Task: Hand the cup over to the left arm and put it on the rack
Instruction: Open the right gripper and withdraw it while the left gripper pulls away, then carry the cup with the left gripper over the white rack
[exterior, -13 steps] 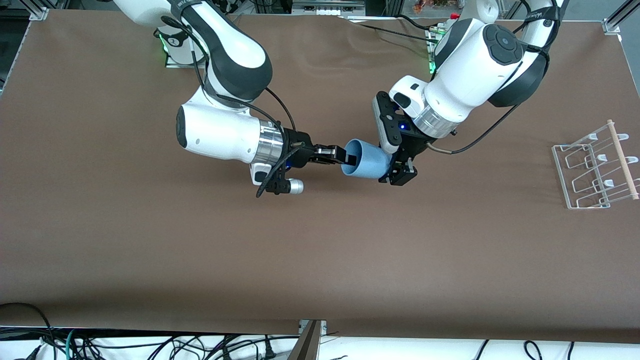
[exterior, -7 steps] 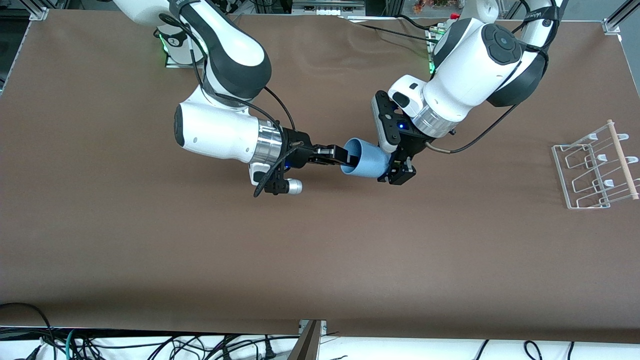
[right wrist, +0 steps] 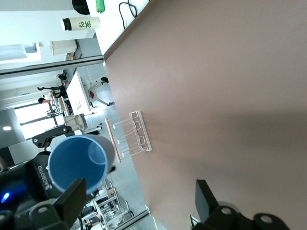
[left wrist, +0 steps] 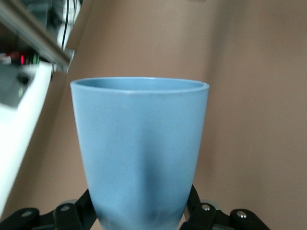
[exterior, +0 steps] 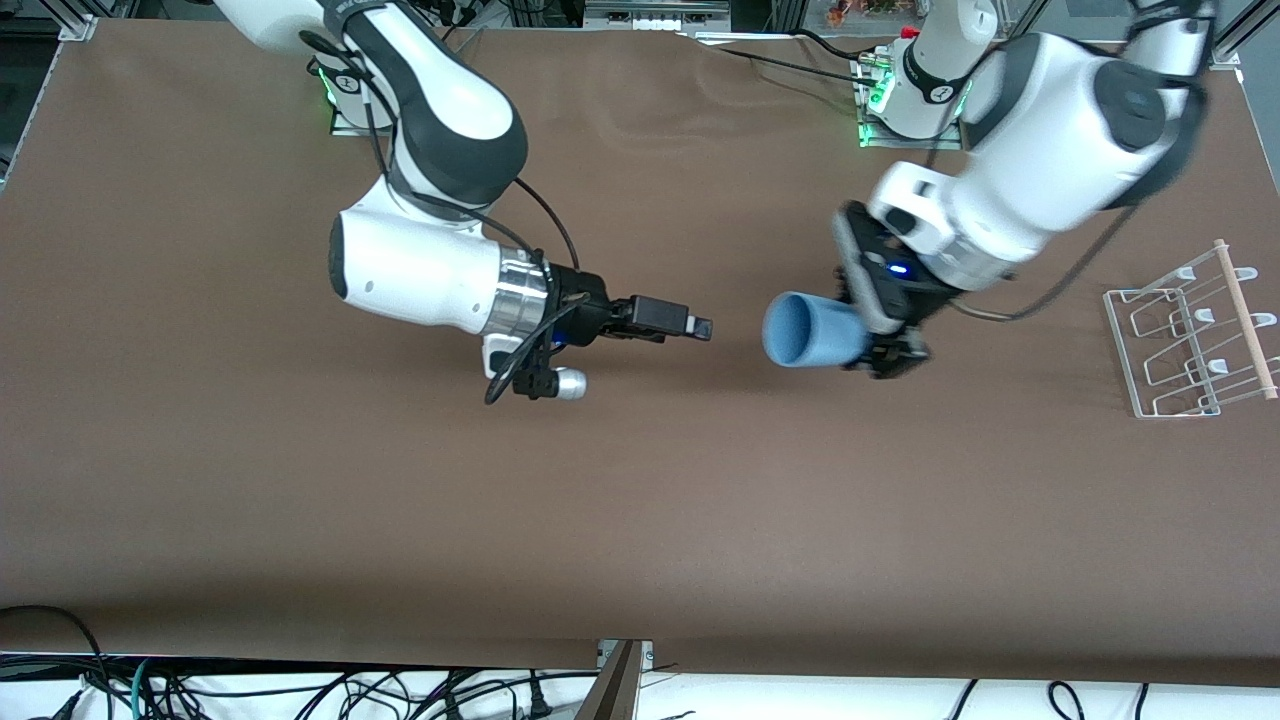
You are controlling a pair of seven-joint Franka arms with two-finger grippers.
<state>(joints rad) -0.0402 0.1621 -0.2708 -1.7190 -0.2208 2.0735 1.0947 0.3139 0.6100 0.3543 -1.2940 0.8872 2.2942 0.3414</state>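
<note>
The light-blue cup (exterior: 808,331) lies on its side in my left gripper (exterior: 866,338), held above the table with its mouth toward the right arm. In the left wrist view the cup (left wrist: 139,148) fills the middle, and the black fingers (left wrist: 195,207) press on both sides of its base. My right gripper (exterior: 702,327) is open and empty, a short gap from the cup's mouth. The right wrist view shows its spread fingers (right wrist: 207,195), the cup (right wrist: 76,163) and the rack (right wrist: 133,133) farther off. The white wire rack (exterior: 1170,345) with its wooden rod (exterior: 1244,318) stands at the left arm's end of the table.
The brown table (exterior: 640,520) is bare between the cup and the rack. Both arm bases stand along the table's far edge. Cables (exterior: 300,690) hang below the front edge.
My right gripper let go of the cup's rim and stayed almost where it was. My left arm carried the cup away toward the rack's end.
</note>
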